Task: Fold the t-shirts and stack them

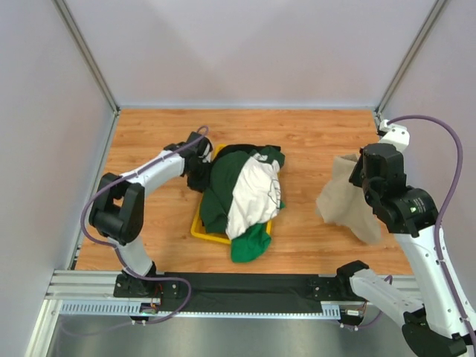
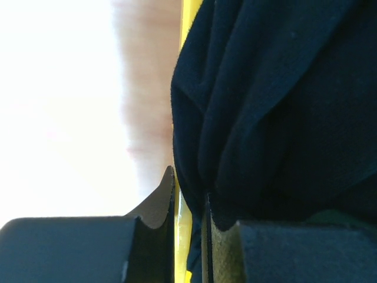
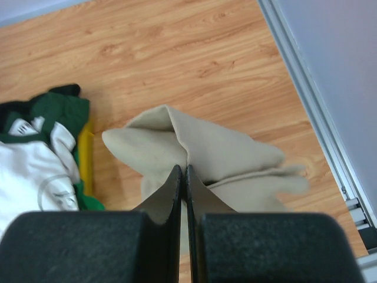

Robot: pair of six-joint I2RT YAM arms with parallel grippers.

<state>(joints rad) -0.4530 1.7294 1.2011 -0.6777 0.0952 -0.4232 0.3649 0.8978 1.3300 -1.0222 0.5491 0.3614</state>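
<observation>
A pile of t-shirts lies on the yellow tray (image 1: pixel 204 234): a black one, a dark green one (image 1: pixel 219 190), a cream-white one (image 1: pixel 253 190) and a bright green one (image 1: pixel 249 244). My left gripper (image 1: pixel 199 175) is at the tray's left rim. In the left wrist view it (image 2: pixel 189 188) is shut on the yellow rim (image 2: pixel 187 17), with a fold of black shirt (image 2: pixel 277 88) also between the jaws. My right gripper (image 1: pixel 357 172) is shut on the tan t-shirt (image 1: pixel 342 201), which hangs bunched over the right side of the table. The right wrist view shows the jaws (image 3: pixel 184 168) pinching a tan fold (image 3: pixel 235 153).
The wooden table (image 1: pixel 312 137) is walled by grey panels, with a metal rail (image 3: pixel 318 112) along its right edge. The pile overhangs the tray's front. The right wrist view also shows the tray's edge (image 3: pixel 86 147) and cream-white shirt (image 3: pixel 23 177) at the left.
</observation>
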